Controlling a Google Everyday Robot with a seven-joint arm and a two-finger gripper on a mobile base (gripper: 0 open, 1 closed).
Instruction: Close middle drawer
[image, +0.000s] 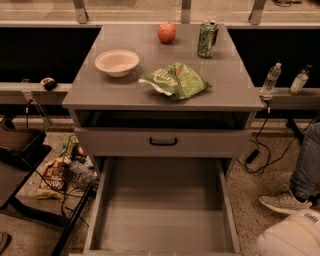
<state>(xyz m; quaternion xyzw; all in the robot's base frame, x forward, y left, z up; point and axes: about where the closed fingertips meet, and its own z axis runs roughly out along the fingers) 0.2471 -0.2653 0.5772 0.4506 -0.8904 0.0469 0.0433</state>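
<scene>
While the wide grey middle drawer (160, 215) stands pulled far out across the lower centre of the frame, its plain grey box bare and its front lost at the bottom edge, the gripper is out of view. Whether it is apart or together cannot be told. Only a rounded white robot shell (292, 235) shows in the lower right corner.

Above the open box sits a shut grey drawer front (210, 142) with a black bar handle. The flat grey bench (235, 82) carries a red apple (166, 32), a tall green can (206, 38), a cream bowl (117, 62) and a crumpled green snack bag (175, 81).

A push landing off-centre would likely skew the drawer on its runners and jam it partway. A hard shove could jolt the bench, tipping the can or rolling the apple. The slanted black rod (75, 220) just beside the drawer's left wall, lower left, might catch as the drawer slides in.
</scene>
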